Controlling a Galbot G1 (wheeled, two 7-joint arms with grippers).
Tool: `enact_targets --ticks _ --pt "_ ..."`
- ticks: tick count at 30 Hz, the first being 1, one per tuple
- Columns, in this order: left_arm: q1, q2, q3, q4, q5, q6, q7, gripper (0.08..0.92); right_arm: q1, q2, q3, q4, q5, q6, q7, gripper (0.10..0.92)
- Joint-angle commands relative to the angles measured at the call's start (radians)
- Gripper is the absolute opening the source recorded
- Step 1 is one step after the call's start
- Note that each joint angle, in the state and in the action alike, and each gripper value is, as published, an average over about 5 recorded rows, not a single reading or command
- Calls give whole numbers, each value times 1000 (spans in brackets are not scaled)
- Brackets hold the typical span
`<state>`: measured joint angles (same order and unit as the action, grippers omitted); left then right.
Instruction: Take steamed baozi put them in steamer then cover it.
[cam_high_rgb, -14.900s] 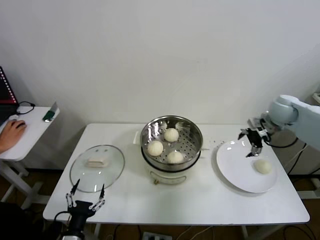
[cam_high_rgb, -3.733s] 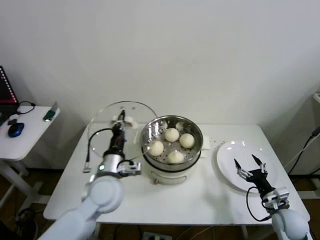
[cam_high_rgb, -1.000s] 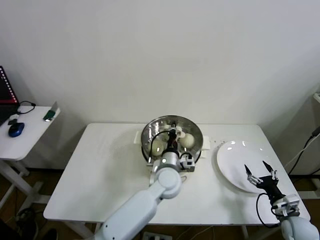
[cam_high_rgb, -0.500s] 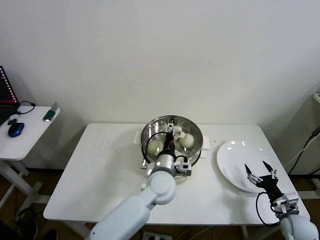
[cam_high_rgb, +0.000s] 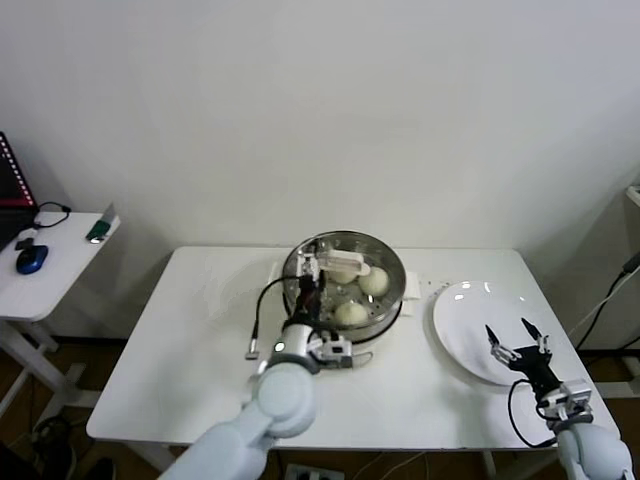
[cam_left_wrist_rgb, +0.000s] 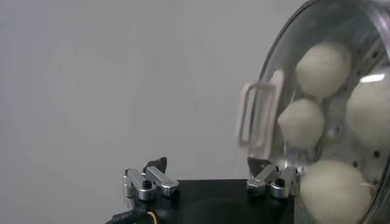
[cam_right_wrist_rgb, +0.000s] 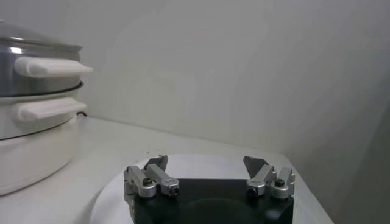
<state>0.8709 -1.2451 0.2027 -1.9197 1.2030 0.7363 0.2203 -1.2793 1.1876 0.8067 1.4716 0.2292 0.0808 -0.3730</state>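
The steamer (cam_high_rgb: 388, 262) stands mid-table on its white pot base (cam_high_rgb: 372, 338). The glass cover (cam_high_rgb: 352, 246) lies on it, its cream handle (cam_high_rgb: 336, 265) on top. Baozi (cam_high_rgb: 373, 281) show through the glass. In the left wrist view the handle (cam_left_wrist_rgb: 259, 115) and several baozi (cam_left_wrist_rgb: 323, 61) sit just past my left gripper (cam_left_wrist_rgb: 206, 164), which is open, empty and apart from the handle. In the head view that gripper (cam_high_rgb: 308, 276) is over the steamer's left back part. My right gripper (cam_high_rgb: 519, 340) is open and empty, low over the bare white plate (cam_high_rgb: 465, 320).
The right wrist view shows the steamer (cam_right_wrist_rgb: 36, 67) and the plate (cam_right_wrist_rgb: 201, 165) under the right gripper (cam_right_wrist_rgb: 206, 165). A side table (cam_high_rgb: 60, 265) at far left holds a mouse (cam_high_rgb: 30, 258) and a phone (cam_high_rgb: 96, 232).
My left gripper has let go of the cover's handle and moved just left of it. The cover is now on the steamer. The right arm has barely moved.
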Motion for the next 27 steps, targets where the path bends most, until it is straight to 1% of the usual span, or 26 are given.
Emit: enact_targets --ticks 1,3,5,8,11,14,18,22,27 --pt "239 93 -416 -192 -412 -286 -226 823 0 -3 -6 3 -4 4 -3 823" --pt "295 98 -523 -194 -582 -347 -291 823 2 -2 -9 3 -5 7 -4 823" --pt "362 92 -630 -190 -719 -419 -332 823 2 -1 -11 8 -4 9 -5 823" --pt "467 69 -759 -163 -912 -550 -355 823 -1 0 -16 18 -3 15 -9 823" --pt "551 34 -834 -123 -1083 -673 -361 823 -3 3 -19 25 -2 24 -9 823" --pt "599 -4 -860 -79 -1190 -759 -358 823 -4 9 -19 31 0 30 -6 823" --pt "612 -62 -866 -5 -1225 -824 -355 823 -18 13 -18 49 9 36 -4 823" --pt "608 -100 -864 47 -1223 -846 -342 823 -35 17 -15 69 21 43 -4 823" --pt "611 -101 -854 81 -1213 -845 -329 823 -48 20 -9 84 42 51 -4 823"
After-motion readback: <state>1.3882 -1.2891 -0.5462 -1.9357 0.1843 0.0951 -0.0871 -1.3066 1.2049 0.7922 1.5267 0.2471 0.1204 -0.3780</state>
